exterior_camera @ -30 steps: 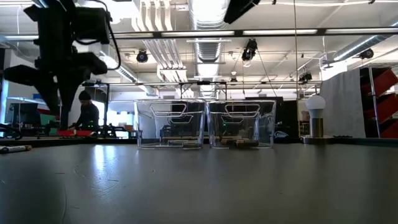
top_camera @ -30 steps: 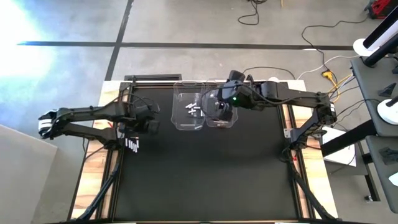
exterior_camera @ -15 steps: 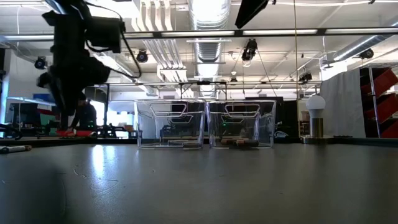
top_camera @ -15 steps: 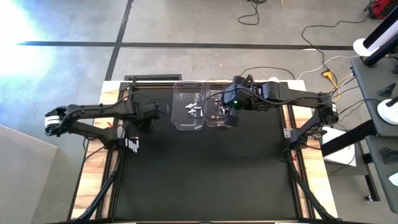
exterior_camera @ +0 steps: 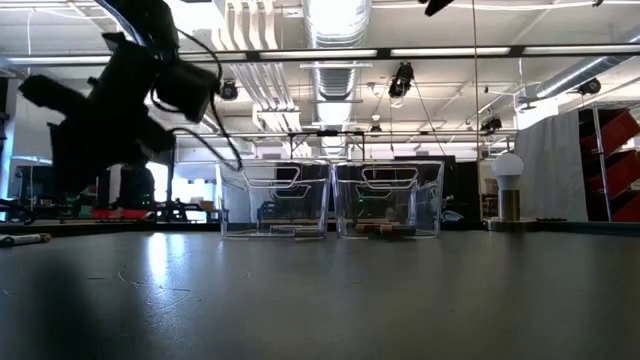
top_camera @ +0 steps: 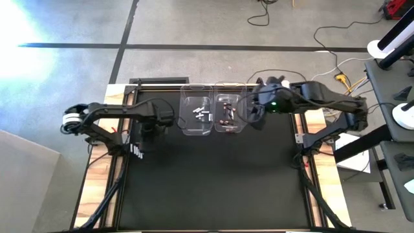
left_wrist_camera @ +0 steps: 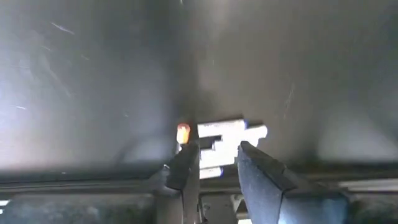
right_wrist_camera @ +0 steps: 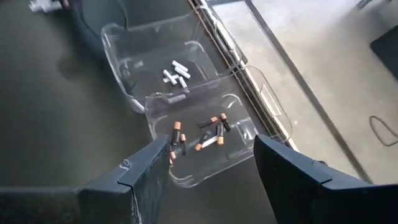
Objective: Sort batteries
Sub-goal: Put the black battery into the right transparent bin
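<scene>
A small heap of loose batteries [top_camera: 137, 151] lies on the black mat near its left edge. In the left wrist view it shows as silvery cells [left_wrist_camera: 231, 130] and one dark cell with an orange end [left_wrist_camera: 182, 132]. My left gripper [left_wrist_camera: 217, 163] [top_camera: 150, 129] hangs just over this heap, pointing steeply down. It is open by a narrow gap. Two clear bins stand side by side at the far middle. The left bin [top_camera: 196, 115] holds silvery batteries [right_wrist_camera: 174, 70]; the right bin [top_camera: 228, 115] holds dark orange-ended ones [right_wrist_camera: 200, 137]. My right gripper [right_wrist_camera: 211, 144] [top_camera: 250, 116] is wide open, high beside the right bin.
The black mat [top_camera: 213, 181] lies bare between the bins and the near edge. A round white-topped knob object [exterior_camera: 509, 185] stands at the far right. A pen-like thing [exterior_camera: 22, 239] lies at the far left. Wooden table edges and rails [top_camera: 103, 162] flank the mat.
My right gripper has drawn back from above the right bin toward the table's right edge, rising a little. My left gripper has sunk toward the loose batteries and rolled about its own axis, and its arm has swung in over the mat's left part.
</scene>
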`<state>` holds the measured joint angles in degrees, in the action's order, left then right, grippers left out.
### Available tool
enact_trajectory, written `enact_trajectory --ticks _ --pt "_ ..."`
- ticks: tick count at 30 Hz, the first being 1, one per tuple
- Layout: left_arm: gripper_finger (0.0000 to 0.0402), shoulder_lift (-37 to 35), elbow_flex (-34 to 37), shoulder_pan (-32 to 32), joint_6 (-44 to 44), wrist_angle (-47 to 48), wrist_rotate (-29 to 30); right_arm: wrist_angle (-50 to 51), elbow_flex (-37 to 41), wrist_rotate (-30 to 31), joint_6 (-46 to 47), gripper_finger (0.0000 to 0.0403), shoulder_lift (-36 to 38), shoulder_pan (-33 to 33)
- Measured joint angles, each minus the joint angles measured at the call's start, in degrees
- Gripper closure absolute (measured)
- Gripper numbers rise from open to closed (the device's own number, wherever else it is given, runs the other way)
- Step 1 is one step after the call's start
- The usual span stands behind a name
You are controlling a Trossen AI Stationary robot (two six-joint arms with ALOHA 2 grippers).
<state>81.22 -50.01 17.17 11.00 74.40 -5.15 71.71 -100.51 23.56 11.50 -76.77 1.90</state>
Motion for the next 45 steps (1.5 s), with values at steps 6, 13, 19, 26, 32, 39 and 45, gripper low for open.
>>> enact_trajectory --ticks 6,13,19,26,32,39,45 --pt "0.0323 4.7 4.7 0.0 2.9 -1.3 2.1 0.0 0.5 0.1 4.5 0.0178 3.8 -0.9" --pt "0.0324 4.1 5.9 0.5 4.4 -4.1 4.6 0.0 0.6 0.6 5.0 0.0181 4.2 -0.9" --pt "0.0324 0.8 7.3 1.5 5.1 -4.6 5.6 0.0 0.6 0.6 4.9 0.0183 2.6 -0.9" --pt "0.0324 -9.1 8.3 1.8 4.8 -6.4 7.5 0.0 0.6 0.6 4.6 0.0183 0.9 -0.9" --pt "0.0324 -13.5 11.4 1.8 6.1 -5.8 8.0 -0.1 0.6 0.6 3.9 0.0184 -0.3 -0.9" --pt "0.0324 -15.9 12.4 1.8 6.3 -5.9 8.7 -0.5 0.6 0.6 4.8 0.0183 -1.2 -0.9" --pt "0.0324 -16.7 11.4 1.8 5.2 -5.5 10.6 -0.8 0.6 0.6 6.0 0.0184 -1.3 -0.9"
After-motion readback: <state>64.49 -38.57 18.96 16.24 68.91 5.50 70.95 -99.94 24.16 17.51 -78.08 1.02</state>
